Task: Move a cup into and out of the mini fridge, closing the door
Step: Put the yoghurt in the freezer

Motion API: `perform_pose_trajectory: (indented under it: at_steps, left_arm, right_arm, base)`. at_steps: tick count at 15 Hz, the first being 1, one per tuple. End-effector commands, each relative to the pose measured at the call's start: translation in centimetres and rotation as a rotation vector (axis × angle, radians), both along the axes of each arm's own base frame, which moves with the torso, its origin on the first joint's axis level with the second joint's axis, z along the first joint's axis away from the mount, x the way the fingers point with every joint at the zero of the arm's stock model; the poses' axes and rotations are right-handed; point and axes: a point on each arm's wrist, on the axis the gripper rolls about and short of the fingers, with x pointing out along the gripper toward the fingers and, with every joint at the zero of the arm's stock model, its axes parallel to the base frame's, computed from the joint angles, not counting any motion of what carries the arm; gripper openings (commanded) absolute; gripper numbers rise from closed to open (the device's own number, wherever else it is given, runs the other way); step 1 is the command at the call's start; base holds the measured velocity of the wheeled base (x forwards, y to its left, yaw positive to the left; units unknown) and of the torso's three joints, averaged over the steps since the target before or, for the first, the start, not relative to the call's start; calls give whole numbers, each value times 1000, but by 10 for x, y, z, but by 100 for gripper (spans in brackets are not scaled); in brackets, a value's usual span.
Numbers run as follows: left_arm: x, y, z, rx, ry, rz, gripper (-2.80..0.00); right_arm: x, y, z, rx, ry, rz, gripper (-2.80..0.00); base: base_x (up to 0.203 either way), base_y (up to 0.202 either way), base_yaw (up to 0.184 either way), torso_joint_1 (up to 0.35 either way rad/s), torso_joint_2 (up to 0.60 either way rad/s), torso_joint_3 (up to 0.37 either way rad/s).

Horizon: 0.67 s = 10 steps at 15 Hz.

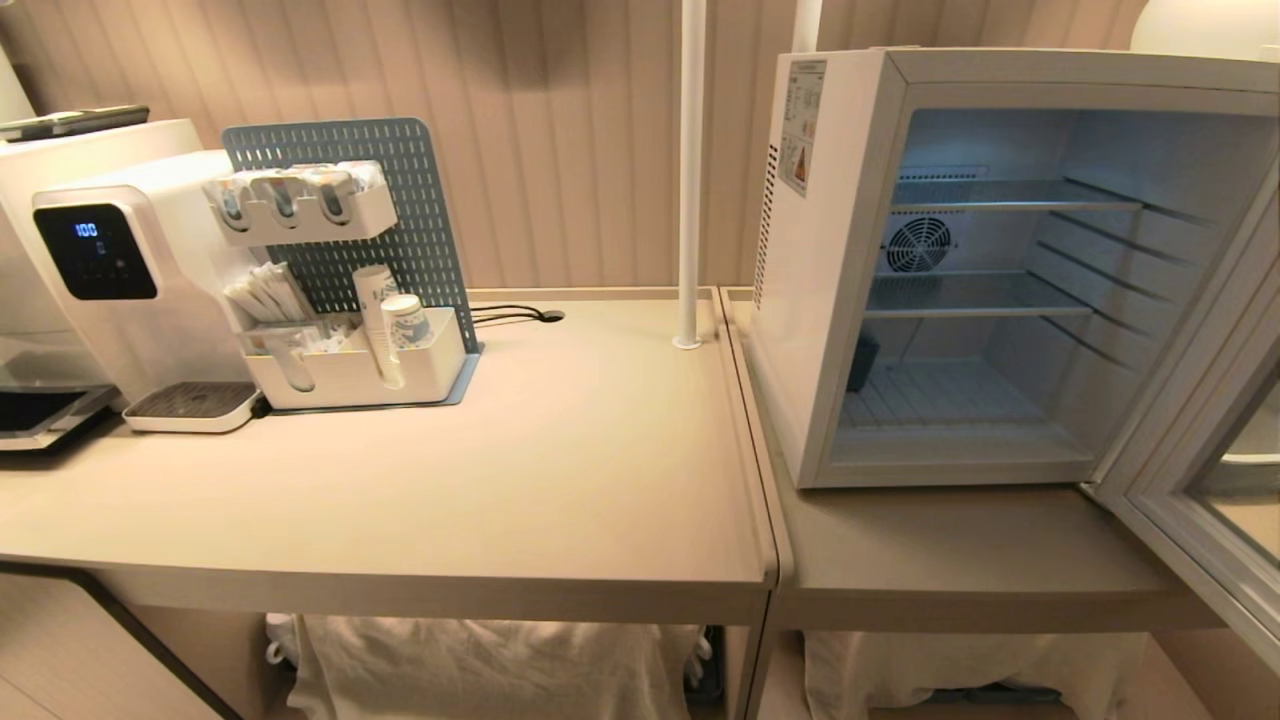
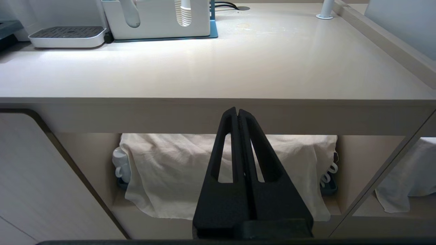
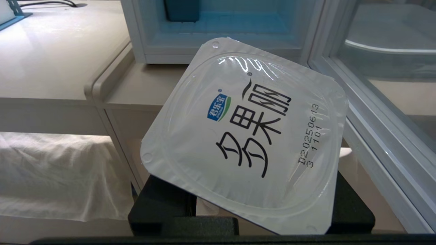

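The right gripper [image 3: 248,204] holds the cup [image 3: 248,136] between its fingers, near the mini fridge [image 1: 850,280], whose door [image 1: 1200,480] stands open. The left gripper [image 2: 237,114] hangs with fingers pressed together below the table [image 2: 218,68] edge.

Cup [image 3: 245,136] lid read "D20250613 3 1101", blue logo and black Chinese characters, water dispenser [image 1: 100,270] display showed "100"

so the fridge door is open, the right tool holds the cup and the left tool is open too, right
Not quite: the left tool is shut, fingers pressed together, as the left wrist view shows. The rest holds: the door is open and the right tool holds the cup.
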Motion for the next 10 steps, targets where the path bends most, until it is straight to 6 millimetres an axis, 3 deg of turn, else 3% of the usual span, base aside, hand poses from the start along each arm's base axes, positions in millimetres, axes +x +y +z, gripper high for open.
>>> perform_pose_trajectory:
  at_steps: [1,3,4,7,8,10]
  left_arm:
    - [0,0,0,0,-1,0,-280]
    - [0,0,0,0,-1,0,-280]
    - [0,0,0,0,-1,0,-280]
    - [0,0,0,0,-1,0,-280]
    - [0,0,0,0,-1,0,-280]
    - [0,0,0,-2,-1,0,-280]
  right_arm:
    - [0,0,0,0,1,1,-280]
    - [-1,0,4,17,-19,-2,-280]
    - [-4,0,16,36,-72,-1,-280]
    - [-22,1,87,52,-191,32,-280]
    - [-15,1,108,56,-143,41,-280]
    - [21,2,147,59,16,65,-280]
  base:
    - [0,0,0,0,0,0]
    - [0,0,0,0,0,0]
    - [0,0,0,0,0,0]
    - [0,0,0,0,0,0]
    - [0,0,0,0,0,0]
    - [0,0,0,0,0,0]
